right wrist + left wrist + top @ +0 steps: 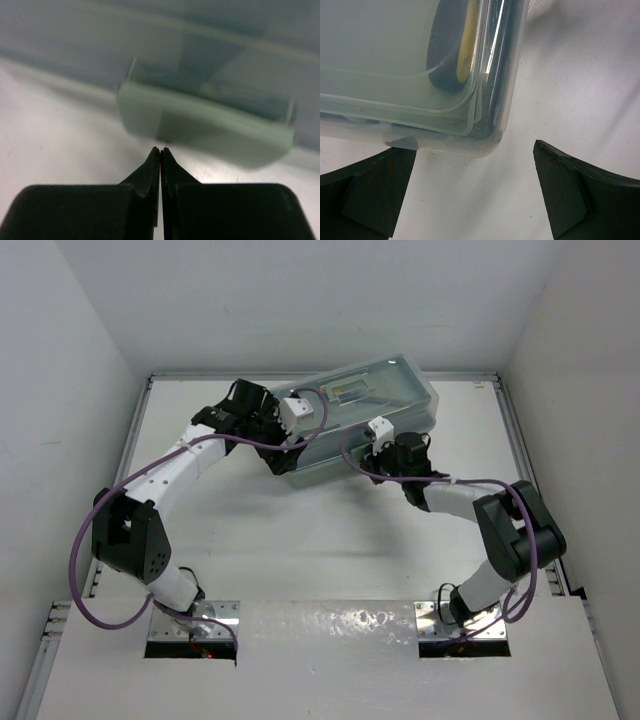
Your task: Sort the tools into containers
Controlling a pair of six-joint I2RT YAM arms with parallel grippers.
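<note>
1. Top view: the stepped sage-green plastic toolbox with a translucent lid (365, 415) sits on the white desk (300, 530), at the far side, about 12 to 1 o'clock. Lid is down. Its long axis is skewed, running roughly 8 to 2 o'clock.
2. A yellow item shows faintly through the lid in the top view, too small to identify.
3. Left tool (475, 170): fingers spread wide, nothing between them. In the top view it is at the toolbox's 9 o'clock end.
4. Left wrist view: a rounded corner of the toolbox lies at 12 o'clock from the fingertips, and bare desk fills the gap below it. The left fingertip (402, 160) is just beside the box's lower edge; cannot tell if it touches.
5. Through the clear wall at that corner a black-and-yellow handle (462, 45) is visible inside the toolbox, lying against the wall. The rest of that item is out of frame.
6. Right tool (160, 165): fingers pressed together, pinching nothing. In the top view it is at the toolbox's near long side, about 5 o'clock of the box.
7. Right wrist view: the closed tips point at a pale sage-green plastic tab (200, 127) that sticks out from the toolbox side, at 12 to 1 o'clock from the tips. The tab is near but apart from them, and blurred.
8. Purple cables (95, 540) run along both arms.
</note>
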